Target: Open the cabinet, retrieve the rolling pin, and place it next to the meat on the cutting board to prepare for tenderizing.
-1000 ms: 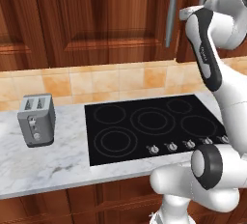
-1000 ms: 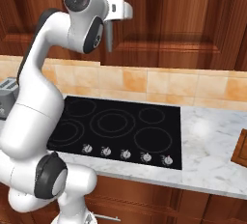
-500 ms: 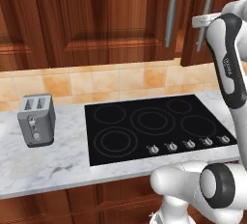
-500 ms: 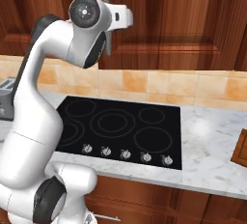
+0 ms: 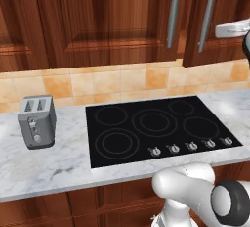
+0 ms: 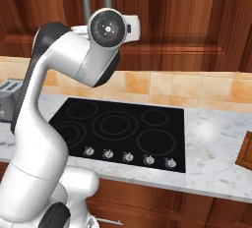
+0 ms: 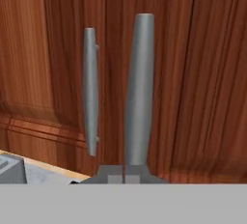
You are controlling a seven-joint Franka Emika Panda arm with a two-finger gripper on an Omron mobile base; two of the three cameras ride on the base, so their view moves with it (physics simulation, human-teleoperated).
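The cabinet (image 5: 122,20) of dark reddish wood fills the wall above the counter, with two long grey bar handles side by side. In the left base view the right door (image 5: 224,50) looks slightly ajar, and my white hand (image 5: 233,28) hangs just right of its handle (image 5: 207,18). My gripper (image 7: 124,172) is shut, its tips at the lower end of that handle (image 7: 140,88); I cannot tell whether they touch it. The left handle (image 7: 90,90) stands farther back. A brown corner at the right edge of the right base view looks like the cutting board (image 6: 246,151). The rolling pin and the meat are out of view.
A black glass stovetop (image 5: 156,128) with a row of knobs lies in the marble counter (image 5: 53,167). A grey toaster (image 5: 36,121) stands at the left. Tan tiles back the counter. My arm's elbow (image 6: 106,30) is low, in front of the counter.
My arm has swung to the right along the cabinet front. The hand, which covered the right handle a second ago, is now just beyond it. The gripper stayed shut.
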